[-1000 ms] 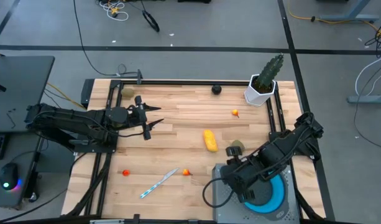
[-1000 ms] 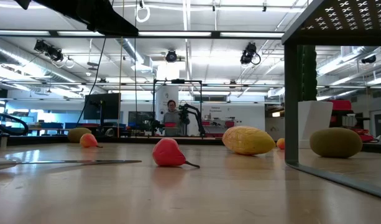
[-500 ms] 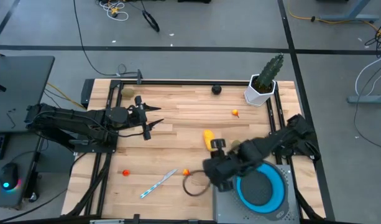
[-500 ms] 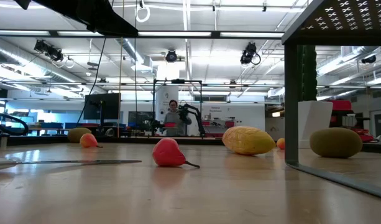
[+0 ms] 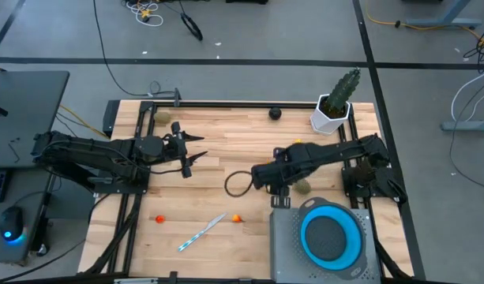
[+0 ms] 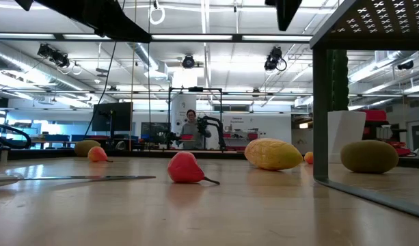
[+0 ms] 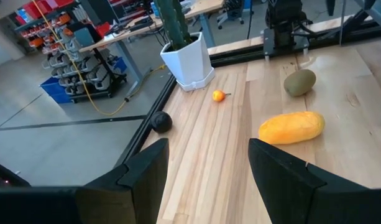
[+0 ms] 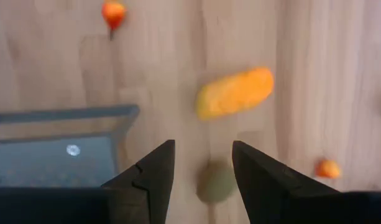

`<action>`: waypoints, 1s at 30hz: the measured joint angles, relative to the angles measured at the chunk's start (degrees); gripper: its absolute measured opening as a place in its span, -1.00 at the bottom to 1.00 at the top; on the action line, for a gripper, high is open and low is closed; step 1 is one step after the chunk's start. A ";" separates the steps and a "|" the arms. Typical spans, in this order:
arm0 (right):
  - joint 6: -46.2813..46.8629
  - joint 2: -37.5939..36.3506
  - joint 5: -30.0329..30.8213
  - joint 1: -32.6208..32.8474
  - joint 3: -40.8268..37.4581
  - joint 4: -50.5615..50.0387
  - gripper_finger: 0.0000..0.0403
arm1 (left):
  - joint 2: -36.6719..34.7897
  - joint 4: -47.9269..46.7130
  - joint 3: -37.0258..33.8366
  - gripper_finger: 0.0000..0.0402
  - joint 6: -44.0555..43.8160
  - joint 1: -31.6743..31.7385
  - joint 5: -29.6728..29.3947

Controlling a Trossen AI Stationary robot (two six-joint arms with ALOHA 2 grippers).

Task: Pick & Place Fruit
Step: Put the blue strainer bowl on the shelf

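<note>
Your right jaws (image 8: 201,167) hang empty and parted above the yellow fruit (image 8: 235,93) and olive fruit (image 8: 216,180) mid-desk — descend off-centre and either could roll away. Left jaws (image 7: 206,171) wait open.

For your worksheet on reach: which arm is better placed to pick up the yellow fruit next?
The right. Its gripper hangs above the yellow fruit, jaws open. The left gripper waits farther off, near the table's left side.
</note>
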 joint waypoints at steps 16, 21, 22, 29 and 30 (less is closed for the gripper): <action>10.52 -22.78 1.51 -0.49 -16.81 -0.94 -0.16 | 0.00 -0.41 0.00 0.15 -0.39 0.02 0.00; 20.25 -29.82 -10.29 -0.40 -25.74 0.18 -0.16 | 0.00 -0.29 0.00 0.15 -0.45 0.02 0.00; 21.41 -30.75 -12.52 0.06 -26.82 0.31 -0.16 | 0.00 -0.28 0.01 0.15 -0.45 0.00 0.00; 24.66 -32.15 -15.95 4.47 -27.58 0.95 -0.16 | 0.00 -0.20 0.02 0.15 -0.70 0.00 -0.02; 25.35 -32.19 -15.97 4.73 -27.58 0.93 -0.16 | 0.00 -0.18 0.00 0.15 -0.92 0.00 -0.02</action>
